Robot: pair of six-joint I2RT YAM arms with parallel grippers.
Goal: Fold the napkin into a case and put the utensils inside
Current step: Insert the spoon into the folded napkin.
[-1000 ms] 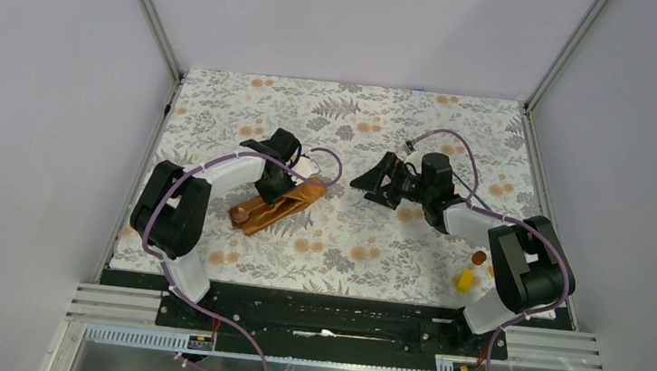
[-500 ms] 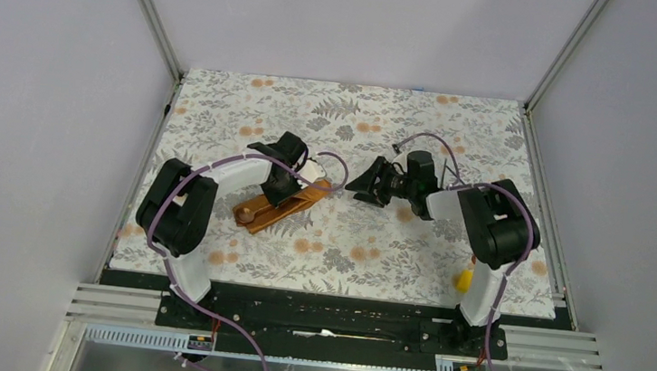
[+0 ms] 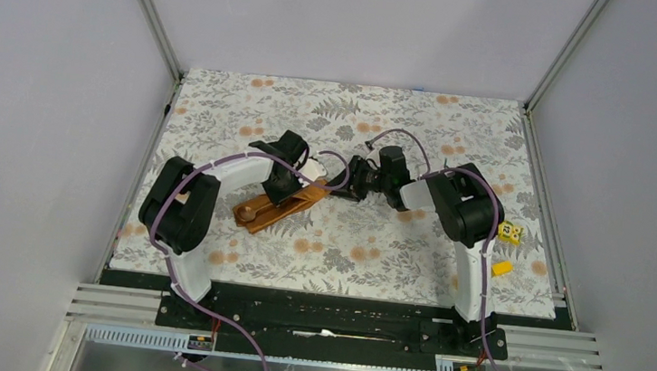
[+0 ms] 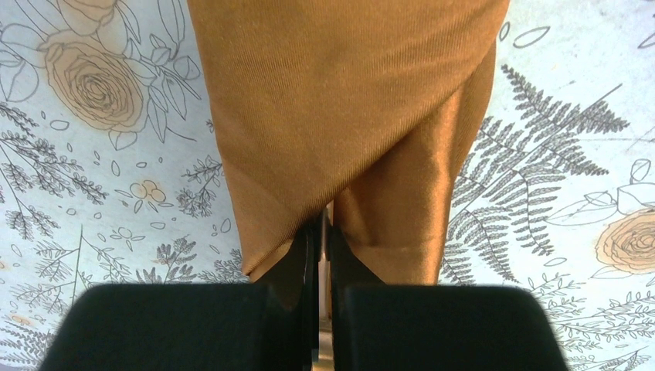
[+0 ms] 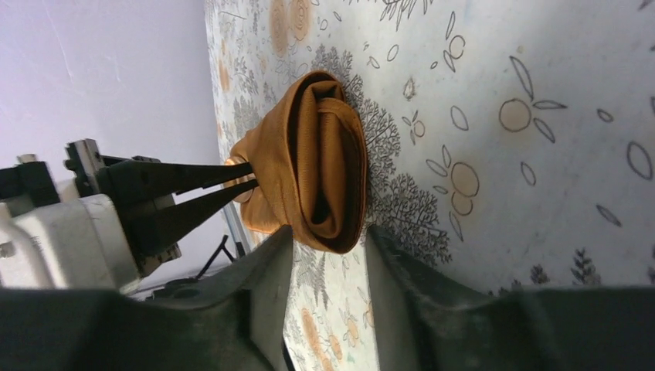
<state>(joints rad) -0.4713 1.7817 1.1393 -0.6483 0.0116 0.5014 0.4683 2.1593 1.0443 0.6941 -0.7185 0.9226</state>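
- The case (image 3: pixel 279 204) is made, a long thin orange-brown pouch lying flat on the worktop (image 3: pixel 364 253), so the folding looks done
- Your left tool (image 4: pixel 323 232) is pinched tight on a fold of the case, right at its tips
- Your right tool (image 5: pixel 330 230) is partly open and closing, with the rolled end of the case just in front of it
- You can see a wooden spoon on the case, so that step may be under way
- The worktop has a flower and leaf print, with plain pale walls (image 3: pixel 40 121) around it

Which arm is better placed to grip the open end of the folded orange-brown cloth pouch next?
Right. The right end effector is open and straddles the open end of the shiny orange-brown folded cloth pouch. The left end effector is shut on a fold of it, probably steadying it.
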